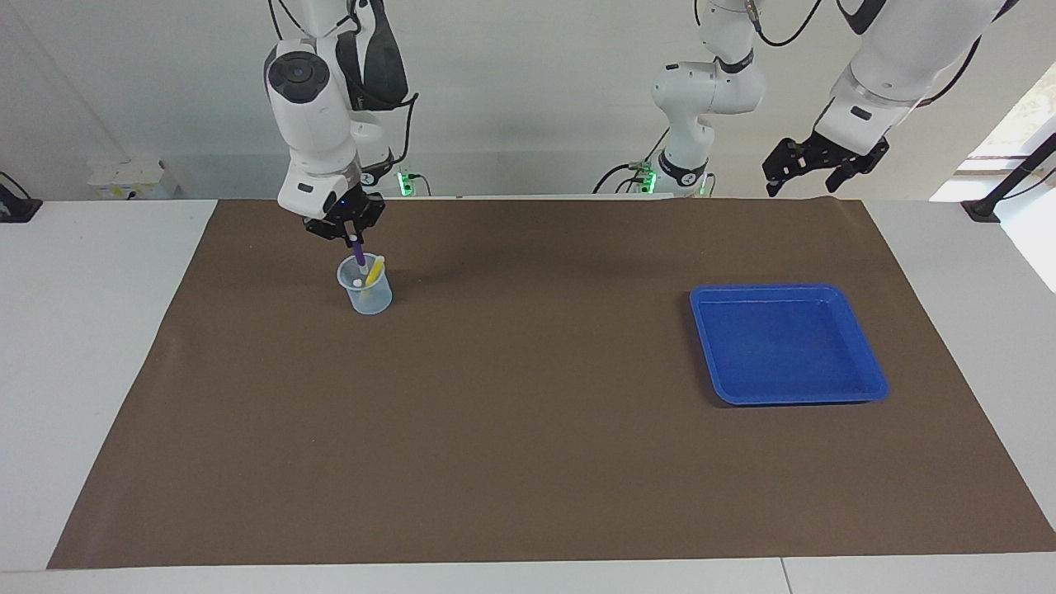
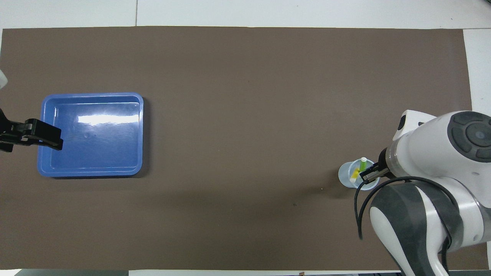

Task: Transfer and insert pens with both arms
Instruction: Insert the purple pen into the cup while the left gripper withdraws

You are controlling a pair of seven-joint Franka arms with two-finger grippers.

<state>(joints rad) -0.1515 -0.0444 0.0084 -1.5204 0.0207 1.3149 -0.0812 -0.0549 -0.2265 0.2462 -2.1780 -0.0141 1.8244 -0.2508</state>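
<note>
My right gripper (image 1: 353,230) is shut on the purple pen (image 1: 358,252) and holds it upright, its lower end inside the rim of the clear cup (image 1: 365,287). The yellow pen (image 1: 374,271) leans in the cup. In the overhead view the cup (image 2: 347,175) holds the yellow pen (image 2: 355,175) and the green pen (image 2: 362,164); my right gripper (image 2: 371,173) covers the purple pen there. My left gripper (image 1: 815,172) is open, empty and raised high. In the overhead view it (image 2: 27,137) is over the edge of the blue tray (image 2: 92,134).
The blue tray (image 1: 788,342) lies empty toward the left arm's end of the table. A brown mat (image 1: 528,462) covers most of the white table.
</note>
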